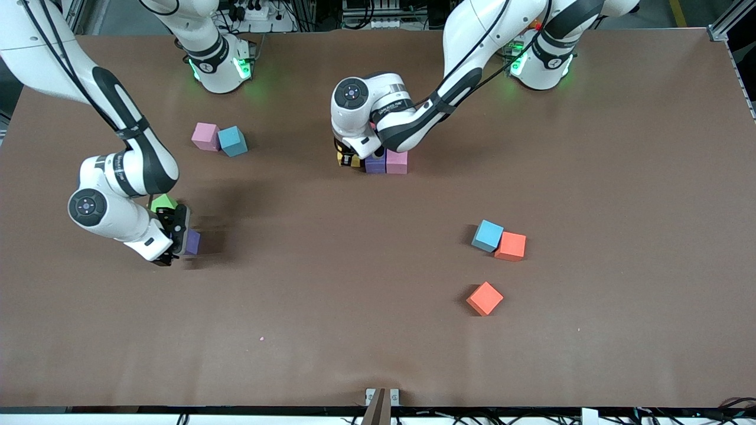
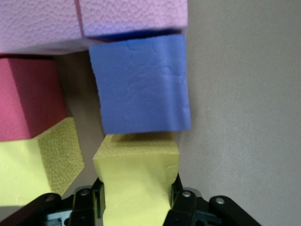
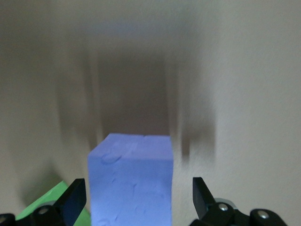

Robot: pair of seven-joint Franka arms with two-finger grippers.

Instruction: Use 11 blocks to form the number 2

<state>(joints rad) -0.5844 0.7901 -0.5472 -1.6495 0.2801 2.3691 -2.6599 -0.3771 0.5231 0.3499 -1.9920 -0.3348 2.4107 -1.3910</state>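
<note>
Yellow foam cube (image 2: 136, 181) pinched between the fingers of the left gripper (image 2: 137, 195), set against a purple foam cube (image 2: 141, 84) in the cluster near mid-table. The cluster, start of the number 2 (image 1: 378, 160), lies toward the robots' bases: a purple block (image 1: 375, 163) and a pink block (image 1: 397, 161) side by side, yellow edges showing under the wrist. The left wrist view adds a red cube (image 2: 28, 103) and a second yellow cube (image 2: 40, 165) alongside.

Right gripper (image 3: 138, 200), fingers spread wide, straddles another purple foam cube (image 1: 192, 241) toward the right arm's end of the table, not pinching it. A green cube (image 1: 162, 202) sits just beside.

Loose blocks: a pink cube (image 1: 205, 136) touching a light blue cube (image 1: 233, 141); a light blue cube (image 1: 488, 235) touching an orange cube (image 1: 511, 246); a lone orange cube (image 1: 485, 298) nearer the front camera. Brown matte table (image 1: 620, 177).
</note>
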